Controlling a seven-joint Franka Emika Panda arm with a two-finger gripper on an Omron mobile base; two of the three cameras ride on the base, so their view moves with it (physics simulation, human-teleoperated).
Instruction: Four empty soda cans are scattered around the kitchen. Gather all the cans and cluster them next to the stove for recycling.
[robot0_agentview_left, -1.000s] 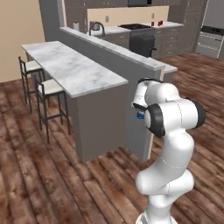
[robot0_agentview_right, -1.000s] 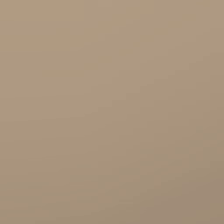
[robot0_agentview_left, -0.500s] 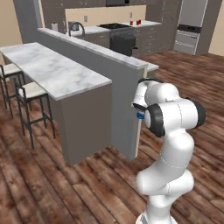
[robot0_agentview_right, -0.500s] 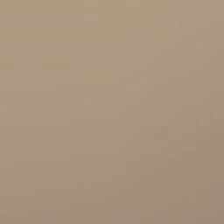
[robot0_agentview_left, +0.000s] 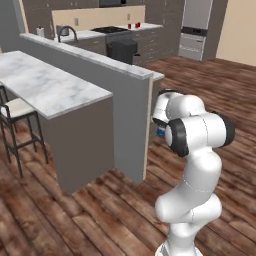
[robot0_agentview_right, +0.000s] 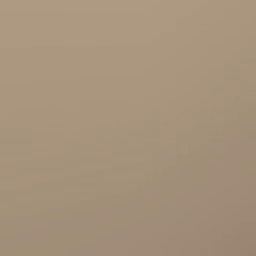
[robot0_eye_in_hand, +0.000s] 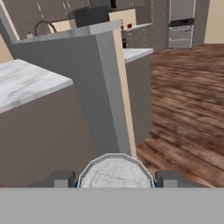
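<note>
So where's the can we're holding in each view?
Left base view: can, a blue sliver at centre right, just right of the island end wall.
Hand view: bottom centre, silvery top, between the fingertips.
Shared landmark: that end wall's beige edge.

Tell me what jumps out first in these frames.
The white arm fills the lower right of the left base view, folded beside the grey marble-topped island. In the hand view the pincer is shut on a can with a silvery top. Far back, two small red cans stand on the counter right of the stove.
</note>
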